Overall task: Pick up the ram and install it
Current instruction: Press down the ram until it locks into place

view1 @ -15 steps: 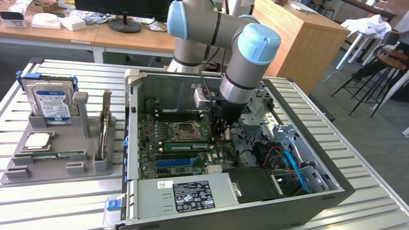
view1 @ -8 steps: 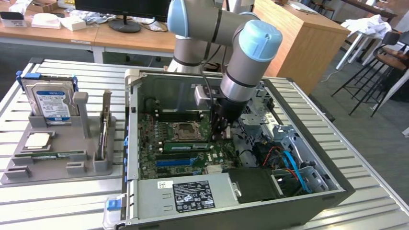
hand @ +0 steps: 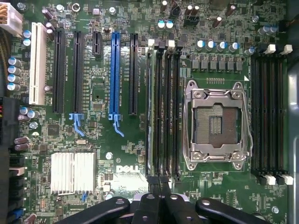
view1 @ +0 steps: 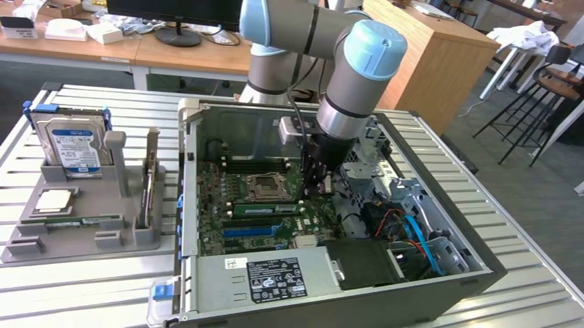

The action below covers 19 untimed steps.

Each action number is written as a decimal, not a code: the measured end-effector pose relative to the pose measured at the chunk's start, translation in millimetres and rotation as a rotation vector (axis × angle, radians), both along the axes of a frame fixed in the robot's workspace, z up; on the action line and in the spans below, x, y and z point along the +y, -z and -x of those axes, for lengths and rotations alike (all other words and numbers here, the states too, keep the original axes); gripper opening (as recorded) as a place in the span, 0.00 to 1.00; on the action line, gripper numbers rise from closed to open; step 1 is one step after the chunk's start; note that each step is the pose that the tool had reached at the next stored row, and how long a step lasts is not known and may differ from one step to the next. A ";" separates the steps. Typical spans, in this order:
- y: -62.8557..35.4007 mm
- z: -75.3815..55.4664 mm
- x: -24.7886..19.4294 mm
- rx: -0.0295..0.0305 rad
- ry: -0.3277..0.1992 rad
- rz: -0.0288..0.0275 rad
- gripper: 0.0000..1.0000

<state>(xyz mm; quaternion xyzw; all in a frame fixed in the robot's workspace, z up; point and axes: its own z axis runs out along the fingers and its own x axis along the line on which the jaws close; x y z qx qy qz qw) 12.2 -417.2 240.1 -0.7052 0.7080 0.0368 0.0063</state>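
Metal slats are forming the counter (view1: pixel 82 287), and two containers are sitting on it: an open computer case (view1: pixel 456 273) and, to the exterior view's left of it, a grey parts holder (view1: pixel 82 242).

We are seeing the arm (view1: pixel 351 82) reaching down into the case, over the motherboard (hand: pixel 117 140). Its fingers (hand: pixel 152 189) are pressing tight against each other, clenched, and are hanging over one end of the bank of memory slots beside the processor socket (hand: pixel 217 123). We cannot tell whether the tips are touching anything there.

The ram (view1: pixel 267 208) is lying inside the case, on edge in that slot bank just beside the socket. In the wrist view we are making it out as a pale strip (hand: pixel 150 116) running along the slot farthest from the socket, towards the long blue slot (hand: pixel 115 70).

The case is also holding a power supply (view1: pixel 273 277) with a white label along its near wall, a tangle of red and blue cables (view1: pixel 415 236) on the exterior view's right, and a finned silver heatsink (hand: pixel 72 171) on the board. A second bank of black slots (hand: pixel 271 107) is lining the socket's other side.

The holder is carrying a hard drive (view1: pixel 75 145) standing upright at its back, a square processor chip (view1: pixel 53 200) lying flat, and a thin stick (view1: pixel 148 181) standing on edge in a groove, well apart from the fingers.
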 end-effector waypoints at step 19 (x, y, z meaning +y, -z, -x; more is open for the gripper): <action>-0.1 50.3 -0.1 -0.0042 0.000 0.0002 0.10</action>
